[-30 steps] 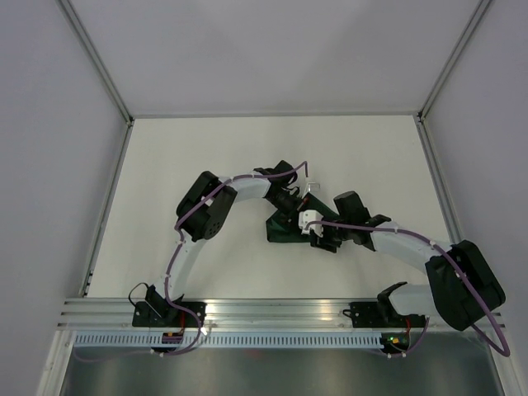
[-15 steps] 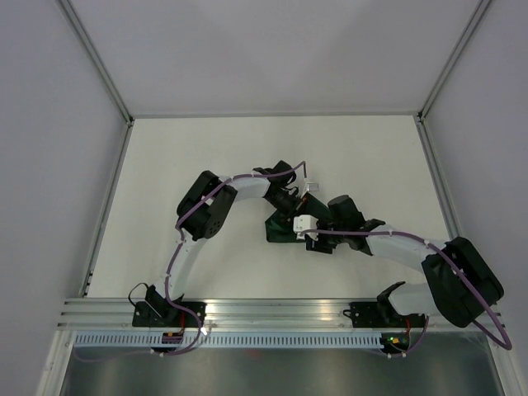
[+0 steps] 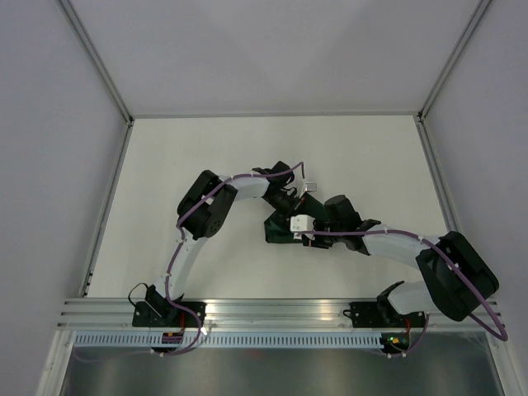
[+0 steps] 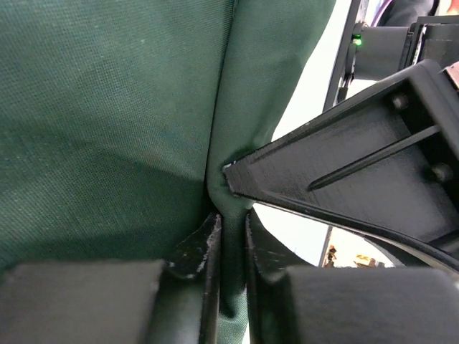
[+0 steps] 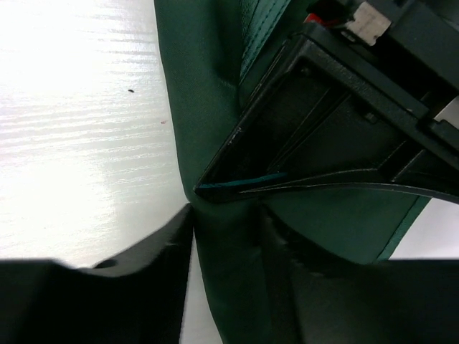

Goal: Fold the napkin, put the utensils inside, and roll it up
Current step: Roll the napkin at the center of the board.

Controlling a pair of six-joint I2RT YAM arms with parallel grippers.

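From my seat, the left arm comes in from the left to the middle of the table (image 3: 190,148), where the napkin (image 3: 279,232) lies bunched in a dark green heap between the two wrists. On its wrist camera the left gripper (image 4: 231,229) is nearly closed, with a standing fold of the cloth pinched in the thin slot between its pads. Just right of that fold, one black finger (image 4: 344,165) of the other arm pokes its tip into the same crease. The right gripper (image 5: 226,215) stands noticeably wider, straddling a ridge of napkin that fills its gap. I cannot tell whether it presses the cloth.
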